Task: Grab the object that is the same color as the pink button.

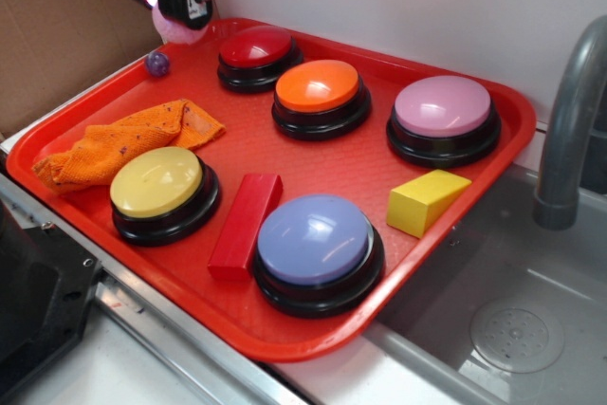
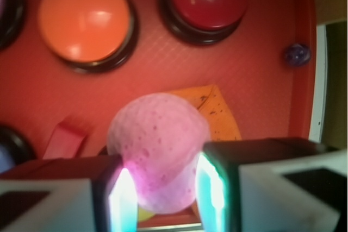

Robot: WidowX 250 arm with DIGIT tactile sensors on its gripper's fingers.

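Claw (image 2: 160,186) clamped on pink ball (image 2: 157,148), above red tray (image 1: 285,334), pink button (image 1: 443,106) far side

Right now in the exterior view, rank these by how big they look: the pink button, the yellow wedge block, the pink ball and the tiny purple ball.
1. Pink button
2. Yellow wedge block
3. Pink ball, partly hidden by the end effector and farther back, so its rank is unsure
4. Purple ball

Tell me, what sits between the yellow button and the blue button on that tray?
A red block lies between the yellow button and the blue button, on the red tray. The exterior view shows it.
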